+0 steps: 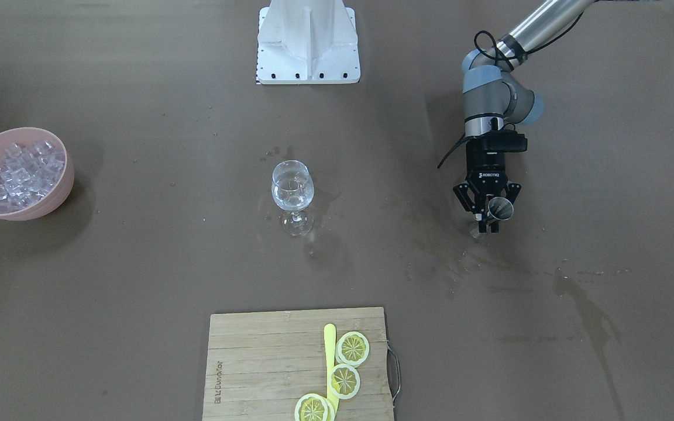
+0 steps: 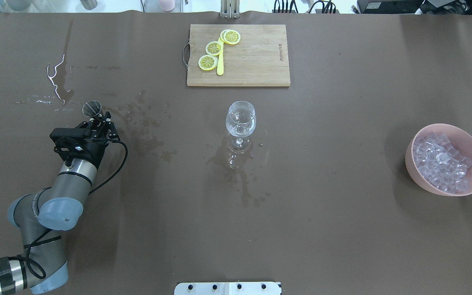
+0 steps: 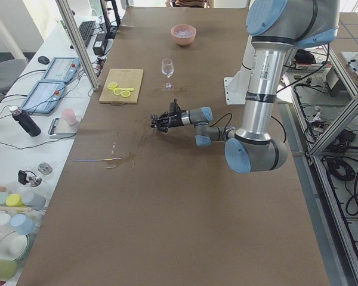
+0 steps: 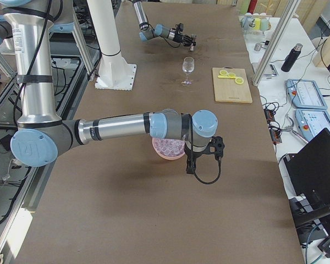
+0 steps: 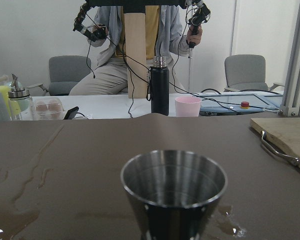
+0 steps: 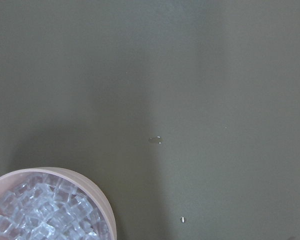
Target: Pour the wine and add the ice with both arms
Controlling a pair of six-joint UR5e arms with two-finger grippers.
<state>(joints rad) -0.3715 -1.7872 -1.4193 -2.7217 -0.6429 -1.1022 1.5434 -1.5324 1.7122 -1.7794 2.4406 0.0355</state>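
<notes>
Clamping the steel cup (image 1: 499,208), the left gripper (image 1: 487,225) stands well apart from the wine glass (image 1: 293,186); the right gripper (image 4: 190,168) hangs just beside the ice (image 1: 21,172).

My left arm (image 2: 72,176) reaches low and level, the left gripper (image 1: 487,221) clamped on a metal cup (image 1: 499,207). My right arm (image 4: 115,127) stretches out, wrist down; the right gripper (image 4: 191,165) I can't read.

A little water-clear wine (image 2: 240,128) sits in the upright wine glass (image 1: 293,186) mid-bench. The ice (image 2: 441,162), small glassy cubes, fills a pink bowl (image 2: 413,168). The left arm (image 2: 72,174) reaches low, its pincer (image 2: 100,119) clamped on an upright steel cup (image 2: 92,108). The right arm (image 4: 115,127) hangs over the bowl's edge.
</notes>
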